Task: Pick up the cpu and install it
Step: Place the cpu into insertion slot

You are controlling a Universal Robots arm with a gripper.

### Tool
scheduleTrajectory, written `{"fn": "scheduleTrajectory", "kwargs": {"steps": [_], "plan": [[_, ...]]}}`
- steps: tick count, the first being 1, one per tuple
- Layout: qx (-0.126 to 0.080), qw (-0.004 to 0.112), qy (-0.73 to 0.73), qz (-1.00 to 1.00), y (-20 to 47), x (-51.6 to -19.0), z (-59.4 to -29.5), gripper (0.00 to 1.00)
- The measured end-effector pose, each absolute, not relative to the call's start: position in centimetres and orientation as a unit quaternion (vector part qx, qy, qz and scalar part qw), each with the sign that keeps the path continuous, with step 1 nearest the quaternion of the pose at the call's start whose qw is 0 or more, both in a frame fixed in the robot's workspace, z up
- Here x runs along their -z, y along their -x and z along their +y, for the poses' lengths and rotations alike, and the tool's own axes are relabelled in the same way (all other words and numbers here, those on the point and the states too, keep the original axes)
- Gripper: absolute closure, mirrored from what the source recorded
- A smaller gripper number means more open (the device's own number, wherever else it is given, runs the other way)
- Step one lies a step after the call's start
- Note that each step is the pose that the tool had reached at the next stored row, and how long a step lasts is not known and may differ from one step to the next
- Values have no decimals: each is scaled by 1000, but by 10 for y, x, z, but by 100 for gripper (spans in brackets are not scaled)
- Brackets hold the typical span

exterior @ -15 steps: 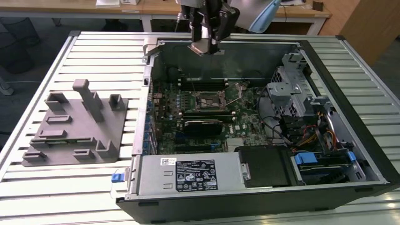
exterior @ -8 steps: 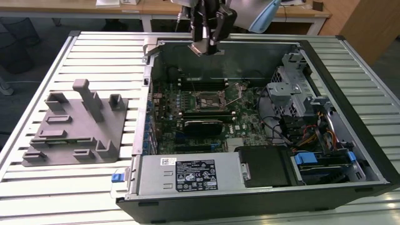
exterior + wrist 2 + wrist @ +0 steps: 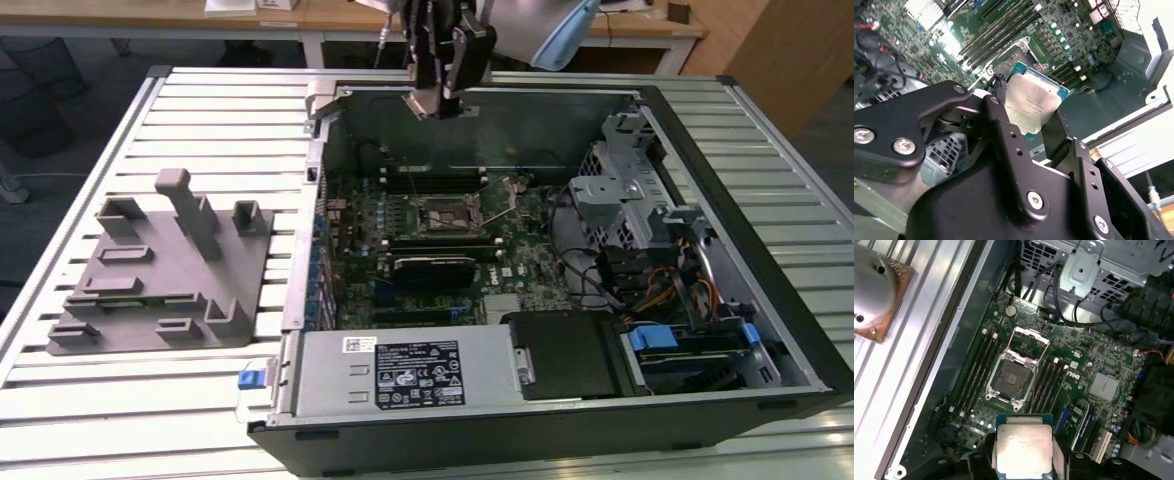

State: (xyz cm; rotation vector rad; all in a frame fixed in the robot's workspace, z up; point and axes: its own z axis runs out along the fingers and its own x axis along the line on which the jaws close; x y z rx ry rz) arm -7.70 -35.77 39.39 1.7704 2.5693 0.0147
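The cpu (image 3: 1031, 102) is seen clamped between the two black fingers (image 3: 1004, 132) of the gripper (image 3: 441, 95), its silvery metal top turned toward the cameras in both wrist views and a green rim showing at its edges. In the exterior view, the gripper is held in the air above the far rim of the open computer case (image 3: 561, 440), which is laid on its side on the slatted metal counter (image 3: 200, 110). The fingers are closed only as far as the chip's width and are pressed against two opposite edges. Below, on the green motherboard (image 3: 1079, 365), the socket (image 3: 1010, 377) is shown (its metal frame swung up and open) with memory slots on either side. The chip is held well apart from it and is not yet seated. A grey plastic tray (image 3: 154, 270) with upright blocks is set on the counter at the exterior view's left, beside the case. In the first wrist view, a round silvery part on a copper-coloured plate (image 3: 874, 290) is seen on the counter's slats just outside the case wall.
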Motion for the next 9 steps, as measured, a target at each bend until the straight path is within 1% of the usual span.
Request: {"fn": "scheduleTrajectory", "kwargs": {"steps": [9], "plan": [[-4,11,-621,783,77,-392,-357,47]]}}
